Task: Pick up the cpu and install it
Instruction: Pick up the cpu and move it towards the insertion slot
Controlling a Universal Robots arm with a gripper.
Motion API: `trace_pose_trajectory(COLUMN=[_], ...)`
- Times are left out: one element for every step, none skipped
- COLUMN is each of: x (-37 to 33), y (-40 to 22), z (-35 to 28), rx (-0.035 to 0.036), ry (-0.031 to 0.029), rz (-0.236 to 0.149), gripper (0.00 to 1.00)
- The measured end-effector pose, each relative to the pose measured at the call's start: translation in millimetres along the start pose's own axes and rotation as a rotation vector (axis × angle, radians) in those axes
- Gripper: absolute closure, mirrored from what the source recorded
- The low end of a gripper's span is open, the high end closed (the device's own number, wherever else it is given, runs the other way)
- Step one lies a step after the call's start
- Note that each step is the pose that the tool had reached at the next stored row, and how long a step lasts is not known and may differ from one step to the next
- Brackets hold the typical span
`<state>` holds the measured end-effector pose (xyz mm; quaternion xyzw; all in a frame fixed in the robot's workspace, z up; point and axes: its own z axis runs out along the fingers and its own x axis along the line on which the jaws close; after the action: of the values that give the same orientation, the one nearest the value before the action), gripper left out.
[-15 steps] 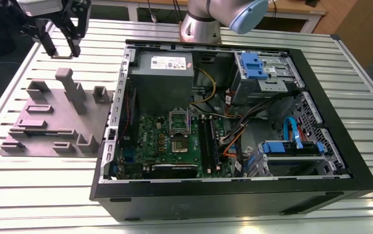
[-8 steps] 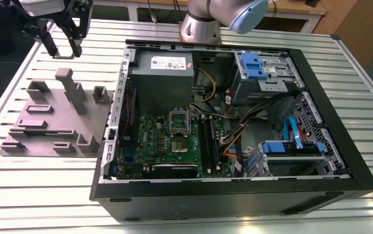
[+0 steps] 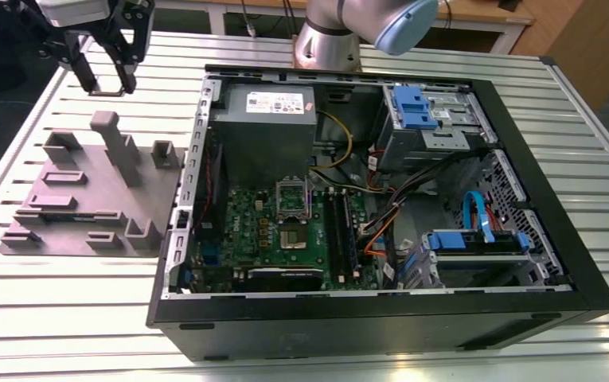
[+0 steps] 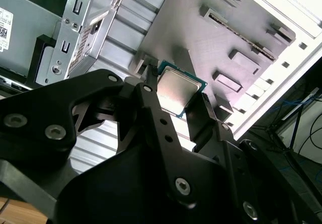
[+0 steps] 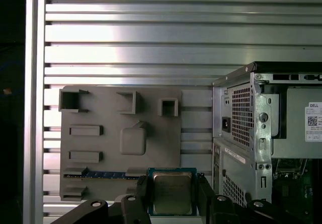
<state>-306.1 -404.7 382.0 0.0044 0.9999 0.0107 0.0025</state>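
Observation:
The cpu [image 5: 172,186], a small square chip with a silvery top and green rim, sits between my black fingers [image 5: 142,190] in both wrist views, its face also seen as cpu [image 4: 177,87]. My gripper [image 5: 172,196] is shut on it by two opposite edges. In the exterior view the gripper [image 3: 107,86] hangs at the far left, above the table beyond the back end of the grey holder block [image 3: 91,199]. The green board [image 3: 283,231] lies inside the open computer case [image 3: 389,310], with its metal socket frame [image 3: 291,208] near the middle.
The grey block carries raised posts and slots, the tallest post [image 3: 113,147] just below my gripper. The case also holds a power supply [image 3: 267,119], blue drive brackets [image 3: 415,107] and loose cables [image 3: 389,215]. My arm's base [image 3: 331,40] stands behind the case on the slatted table [image 3: 60,318].

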Motion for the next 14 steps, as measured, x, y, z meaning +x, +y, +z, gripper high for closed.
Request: trace_pose_trajectory(x=[-0.3, -0.6, -0.9, -1.2, -1.4, -1.7, -1.9, -2.2, -2.4, -2.6, -2.8, -3.0, -3.3, -3.6], y=[0.0, 0.0, 0.0, 0.0, 0.0, 0.0, 0.0, 0.0, 0.0, 0.0, 0.0, 0.0, 0.0, 0.0], z=[0.0, 0.0, 0.0, 0.0, 0.0, 0.0, 0.0, 0.0, 0.0, 0.0, 0.0, 0.0, 0.0, 0.0], rx=[-0.0001, 0.0, 0.0, 0.0, 0.0, 0.0, 0.0, 0.0, 0.0, 0.0, 0.0, 0.0001, 0.0, 0.0], ry=[0.0, 0.0, 0.0, 0.0, 0.0, 0.0, 0.0, 0.0, 0.0, 0.0, 0.0, 0.0001, 0.0, 0.0], rz=[0.0, 0.0, 0.0, 0.0, 0.0, 0.0, 0.0, 0.0, 0.0, 0.0, 0.0, 0.0, 0.0, 0.0], gripper=[0.53, 0.53, 0.53, 0.53, 0.53, 0.53, 0.53, 0.53, 0.53, 0.53, 0.53, 0.53, 0.53, 0.53])
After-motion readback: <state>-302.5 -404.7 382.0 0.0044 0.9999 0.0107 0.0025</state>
